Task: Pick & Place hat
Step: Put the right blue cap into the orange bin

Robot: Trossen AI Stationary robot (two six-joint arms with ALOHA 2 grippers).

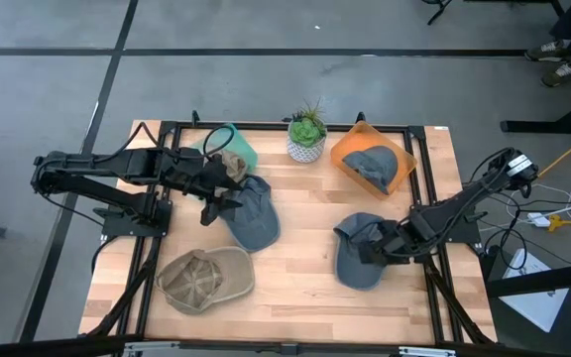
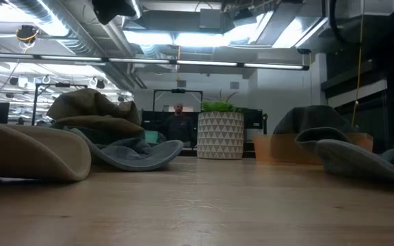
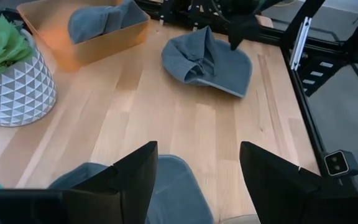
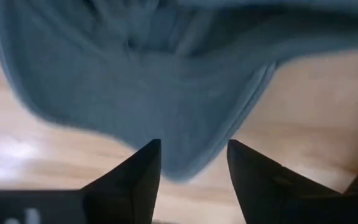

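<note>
Two blue-grey caps lie on the wooden table. One cap (image 1: 251,216) is at the left, and my left gripper (image 1: 220,204) hangs open above its left side; part of this cap (image 3: 176,186) shows below the open fingers. The other cap (image 1: 357,253) lies at the right, crown side on the table. My right gripper (image 1: 385,241) points down over its right side, open, and the cap's edge (image 4: 185,162) shows just beyond the fingertips. A tan cap (image 1: 206,280) rests at the near left. My right gripper comes at the right blue-grey cap from above with its fingers (image 4: 143,163) apart over the cap's edge. Whether the fingertips touch the cloth I cannot tell. The cap lies flat on the table.
An orange bin (image 1: 397,151) with a grey hat (image 1: 370,164) stands at the far right. A potted plant (image 1: 307,134) is at the far middle. A teal container (image 1: 241,149) holding an olive hat (image 1: 232,165) sits at the far left. Bare wood lies in the table's middle.
</note>
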